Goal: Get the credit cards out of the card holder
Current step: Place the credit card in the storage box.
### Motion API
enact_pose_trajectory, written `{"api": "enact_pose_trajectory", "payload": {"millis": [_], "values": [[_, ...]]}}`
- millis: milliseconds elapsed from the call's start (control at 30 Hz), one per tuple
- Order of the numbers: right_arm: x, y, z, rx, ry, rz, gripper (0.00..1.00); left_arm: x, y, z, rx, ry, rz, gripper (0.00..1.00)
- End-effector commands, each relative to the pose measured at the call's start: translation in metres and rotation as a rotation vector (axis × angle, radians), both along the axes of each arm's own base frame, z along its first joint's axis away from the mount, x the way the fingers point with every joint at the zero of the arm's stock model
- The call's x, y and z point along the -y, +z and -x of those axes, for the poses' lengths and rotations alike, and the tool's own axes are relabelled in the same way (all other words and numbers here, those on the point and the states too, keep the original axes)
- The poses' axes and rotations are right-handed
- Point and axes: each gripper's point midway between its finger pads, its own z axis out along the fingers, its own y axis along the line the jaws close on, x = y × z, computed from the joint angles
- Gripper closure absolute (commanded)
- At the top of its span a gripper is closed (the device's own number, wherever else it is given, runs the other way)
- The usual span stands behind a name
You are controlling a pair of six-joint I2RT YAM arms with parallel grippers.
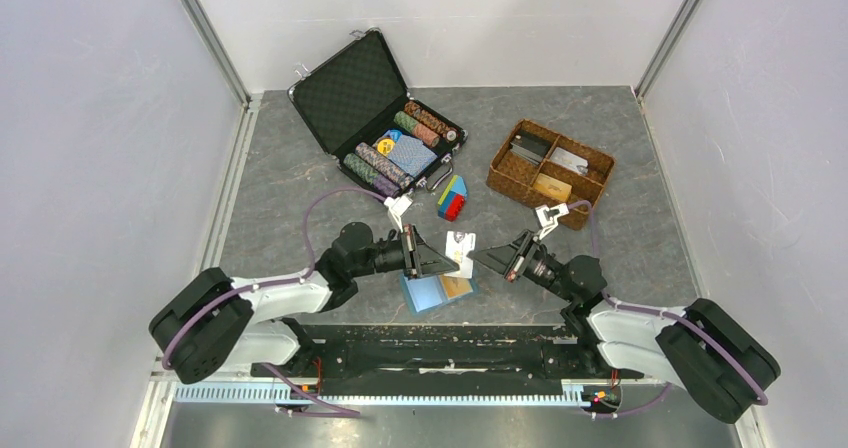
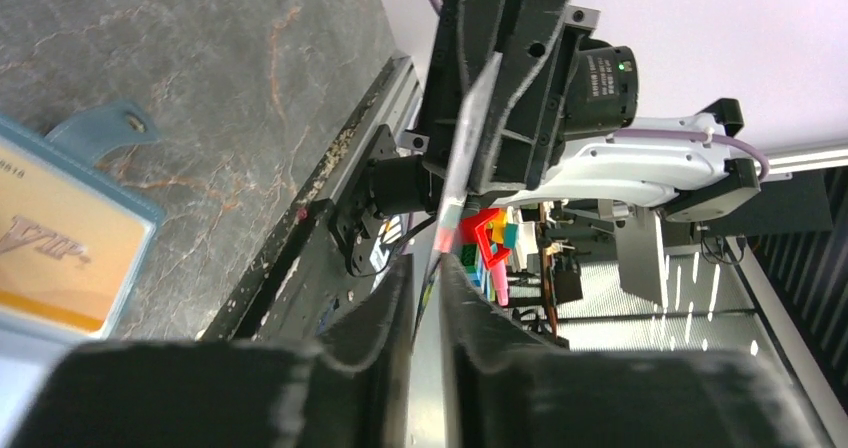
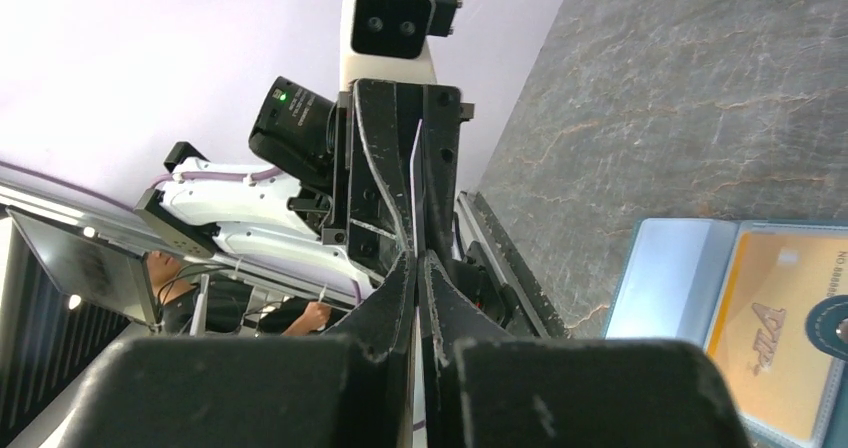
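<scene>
Overhead: the wallet [image 1: 420, 294] lies open on the tabletop [image 1: 300, 168], the orange card [image 1: 457, 287] in its pocket. By its far edge the left claw [image 1: 447, 259] and right claw [image 1: 478, 257] meet at the white card [image 1: 459, 245]. Left wrist: its fingers flank the card edge-on; I cannot tell if they grip. Right wrist: clamped tight on the card
</scene>
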Motion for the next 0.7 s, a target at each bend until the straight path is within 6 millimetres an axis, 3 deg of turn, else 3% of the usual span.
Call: {"api": "enact_pose_trajectory", "payload": {"millis": [0, 67, 133, 233, 400, 533, 667], "values": [[0.009, -0.002, 0.004, 0.004, -0.029, -0.034, 1.00, 0.003, 0.014, 0.006, -0.006, -0.030, 0.086, 0.88], [0.009, -0.004, 0.004, 0.004, -0.027, -0.025, 1.00, 0.003, 0.013, 0.005, -0.011, -0.022, 0.086, 0.97], [0.008, -0.006, 0.004, 0.021, -0.021, -0.004, 0.97, 0.002, 0.010, 0.005, -0.016, -0.018, 0.077, 0.98], [0.005, -0.018, 0.001, 0.058, 0.002, 0.088, 0.84, 0.001, 0.009, 0.007, -0.005, -0.029, 0.054, 0.98], [0.011, -0.037, -0.025, 0.164, 0.011, 0.354, 0.71, -0.003, 0.006, 0.016, 0.036, -0.082, -0.035, 0.98], [0.020, -0.017, -0.040, 0.299, 0.051, 0.481, 0.70, -0.008, -0.002, 0.025, 0.059, -0.138, -0.112, 0.98], [0.017, 0.003, -0.034, 0.389, 0.186, 0.487, 0.70, -0.012, -0.009, 0.037, 0.053, -0.210, -0.159, 0.98]]}}
